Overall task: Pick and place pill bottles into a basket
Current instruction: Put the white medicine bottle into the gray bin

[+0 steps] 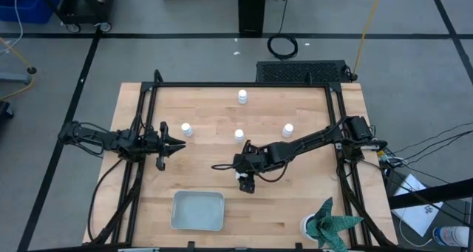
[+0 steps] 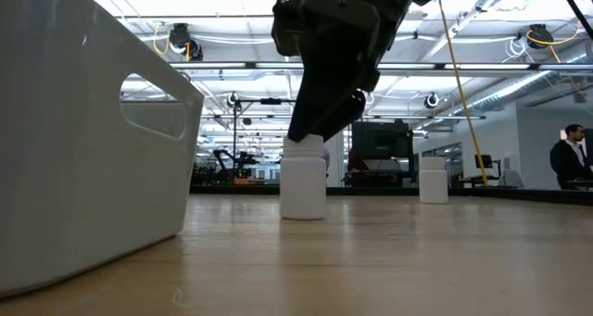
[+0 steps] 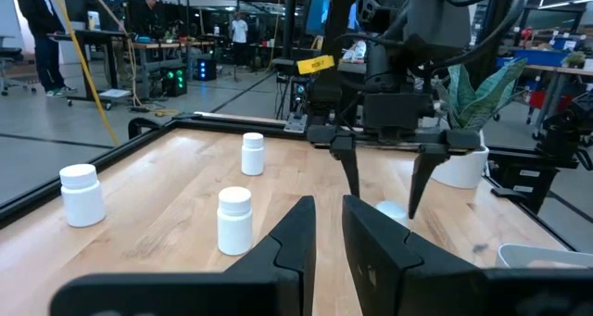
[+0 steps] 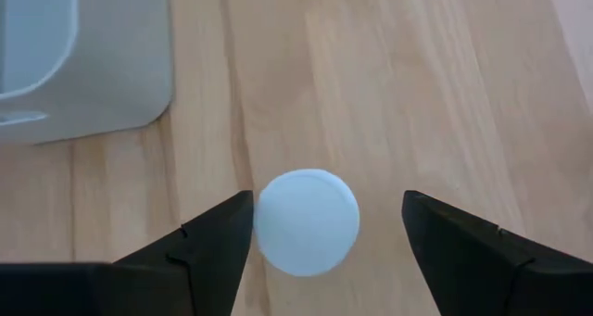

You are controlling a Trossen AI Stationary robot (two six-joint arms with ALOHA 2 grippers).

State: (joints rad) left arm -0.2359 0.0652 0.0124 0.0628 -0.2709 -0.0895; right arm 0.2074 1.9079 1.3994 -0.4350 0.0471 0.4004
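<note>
Five white pill bottles stand upright on the wooden table: four at the far half (image 1: 242, 96), (image 1: 186, 129), (image 1: 239, 135), (image 1: 287, 130), and one (image 1: 242, 175) at mid-table under my right gripper (image 1: 248, 181). My right gripper (image 4: 324, 225) is open and points down, one finger on each side of this bottle's cap (image 4: 307, 221), just above it in the low view (image 2: 303, 182). The pale grey-blue basket (image 1: 197, 210) lies near the front edge, left of that bottle. My left gripper (image 1: 176, 142) waits at the left, empty, its fingers a narrow gap apart (image 3: 328, 225).
A green-and-white potted plant (image 1: 329, 224) stands at the table's near right corner. A black frame (image 1: 240, 84) runs along the table's edges. In the low view the basket's wall (image 2: 93, 140) fills the left. People stand in the room behind (image 2: 570, 158).
</note>
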